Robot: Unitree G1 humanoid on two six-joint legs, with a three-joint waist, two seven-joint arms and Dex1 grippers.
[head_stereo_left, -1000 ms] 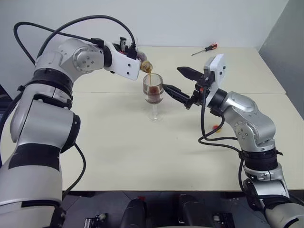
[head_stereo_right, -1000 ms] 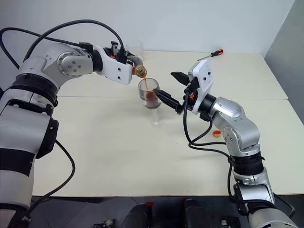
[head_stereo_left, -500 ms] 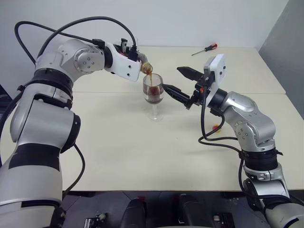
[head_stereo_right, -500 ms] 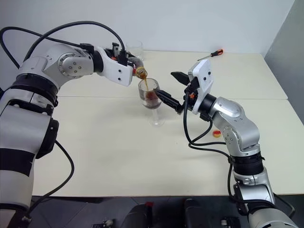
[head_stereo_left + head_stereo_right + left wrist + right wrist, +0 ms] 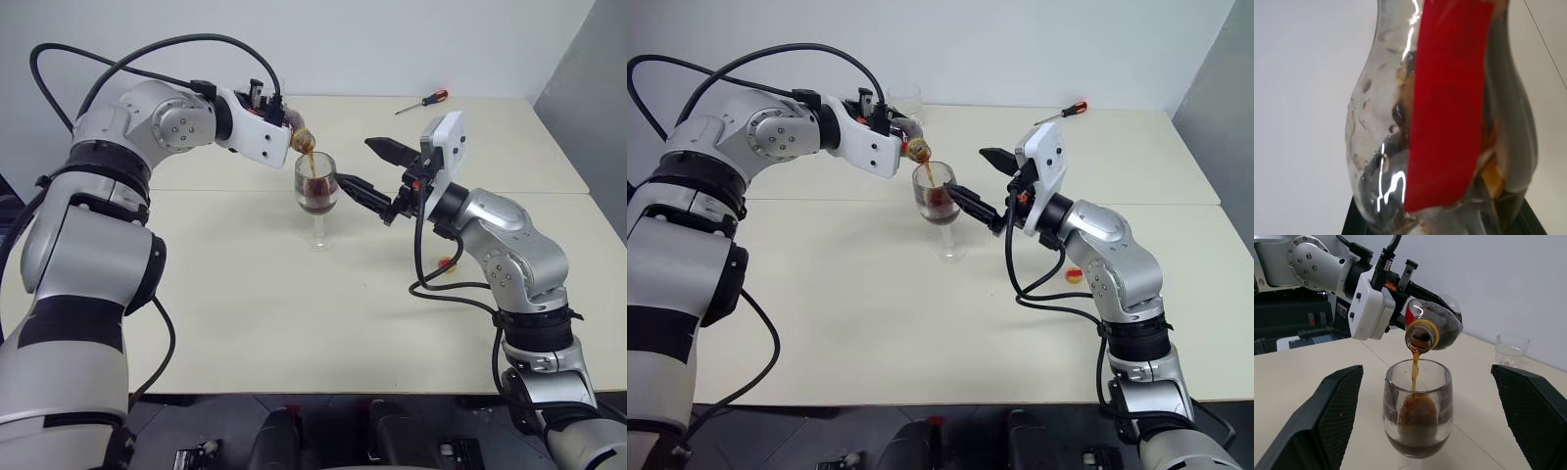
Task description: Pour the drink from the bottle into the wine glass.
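My left gripper [image 5: 278,115] is shut on the bottle [image 5: 301,137], a clear plastic one with a red label [image 5: 1449,98], tipped mouth-down over the wine glass [image 5: 316,191]. A thin brown stream of the drink [image 5: 1414,369] falls from the bottle's open mouth [image 5: 1420,335] into the bowl, where dark liquid [image 5: 1418,428] fills the lower part. The stemmed glass stands upright on the table. My right gripper [image 5: 355,162] is open just right of the bowl, with its black fingers [image 5: 1334,401] spread wide on either side of the glass and apart from it.
A short clear tumbler [image 5: 905,100] stands at the back of the cream table [image 5: 294,313], behind the left hand. A red-handled screwdriver [image 5: 423,100] lies at the back right. A small yellow cap [image 5: 1074,275] rests on the table under my right forearm.
The drink keeps streaming and its level in the glass has risen slightly. Neither arm has moved.
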